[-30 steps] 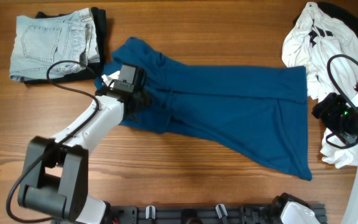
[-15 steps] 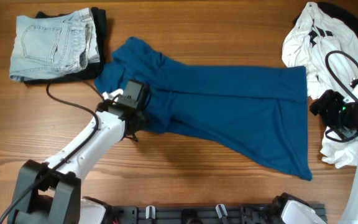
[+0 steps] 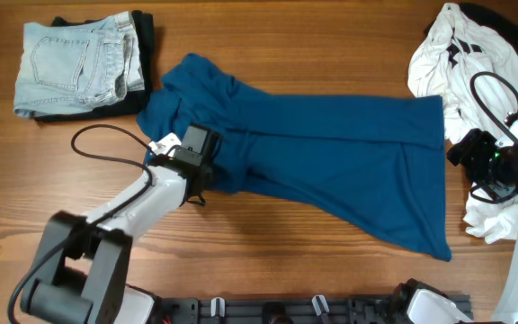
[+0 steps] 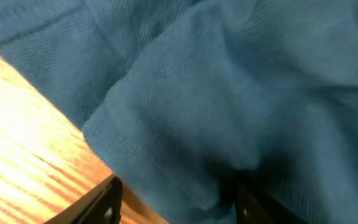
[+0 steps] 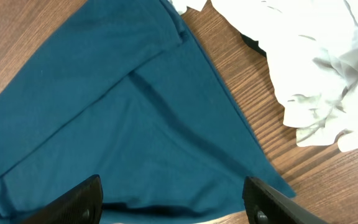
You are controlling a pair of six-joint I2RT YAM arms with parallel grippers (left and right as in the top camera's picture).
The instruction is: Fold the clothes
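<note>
The deep-blue garment [image 3: 331,153] lies spread across the middle of the table, its left part bunched and creased. My left gripper [image 3: 198,160] sits at the garment's lower left edge. In the left wrist view [image 4: 176,208] its fingers are apart, with a fold of blue cloth [image 4: 229,93] between them. My right gripper [image 3: 464,158] hovers past the garment's right edge, over the white garment with black marks [image 3: 466,54]. In the right wrist view [image 5: 173,202] it is open and empty above the blue cloth [image 5: 104,112]. The folded light-blue denim shorts [image 3: 75,63] lie at the far left.
A black garment [image 3: 148,36] lies under the denim shorts. The white garment's lower part [image 5: 309,56] lies crumpled just right of the blue garment's corner. The left arm's cable [image 3: 97,135] loops over the bare wood table [image 3: 286,243].
My left gripper has moved toward the near edge along the blue garment's left part, to its lower border. The right gripper has barely shifted.
</note>
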